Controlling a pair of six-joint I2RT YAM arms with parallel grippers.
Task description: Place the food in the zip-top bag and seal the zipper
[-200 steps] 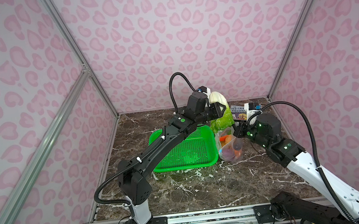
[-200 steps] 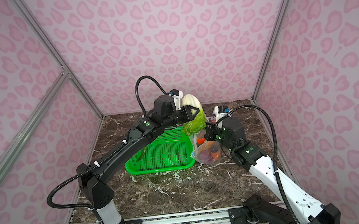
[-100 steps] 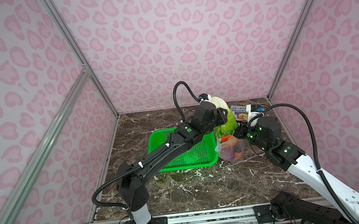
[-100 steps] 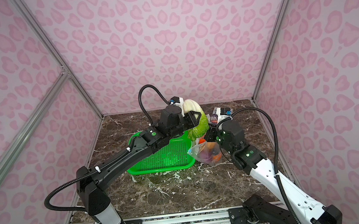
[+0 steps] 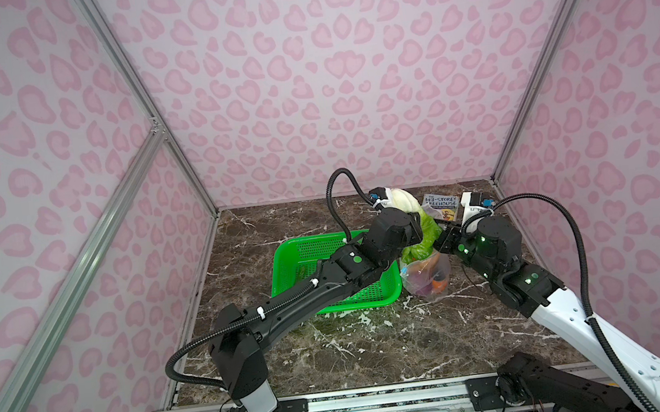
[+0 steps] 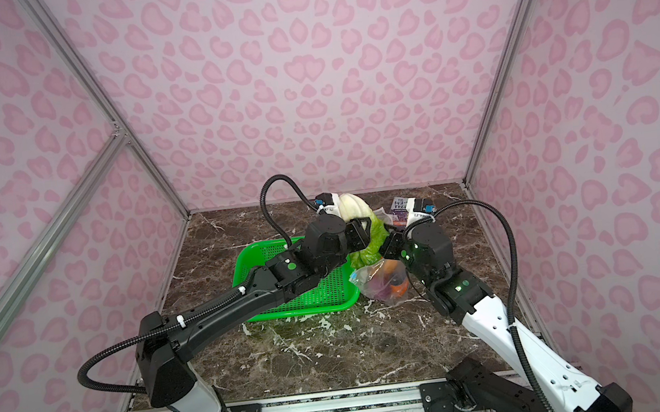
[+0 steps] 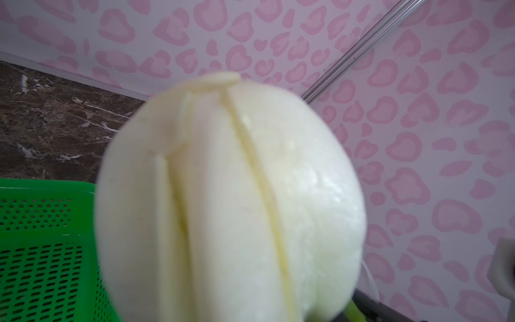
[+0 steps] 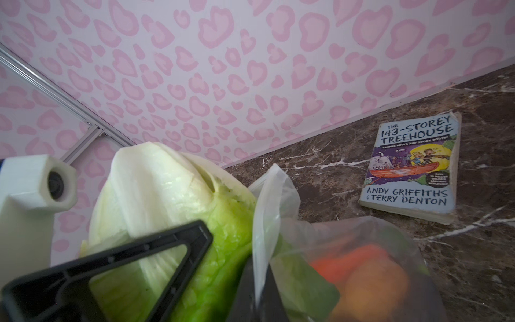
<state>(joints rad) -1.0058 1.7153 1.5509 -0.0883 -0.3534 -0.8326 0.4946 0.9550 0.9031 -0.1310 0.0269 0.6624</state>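
My left gripper (image 5: 417, 227) (image 6: 364, 233) is shut on the white-green cabbage (image 5: 405, 206) (image 6: 356, 212), which hangs leafy end down just above the mouth of the zip-top bag (image 5: 428, 279) (image 6: 382, 284). The cabbage (image 7: 231, 200) fills the left wrist view. My right gripper (image 5: 444, 241) (image 6: 389, 246) (image 8: 257, 301) is shut on the bag's upper rim (image 8: 267, 209) and holds it up. Orange, purple and green food shows through the clear plastic (image 8: 362, 262). One left finger (image 8: 111, 258) presses the cabbage (image 8: 167, 195) beside the rim. I cannot make out the zipper.
A green mesh basket (image 5: 292, 257) (image 6: 254, 261) (image 7: 41, 251) sits left of the bag, under my left forearm. A paperback book (image 5: 441, 205) (image 6: 402, 210) (image 8: 412, 167) lies at the back right near the wall. Pink patterned walls close in three sides.
My left arm has brought the cabbage a little lower, near the bag's mouth. My right gripper has kept its hold on the bag, barely moving.
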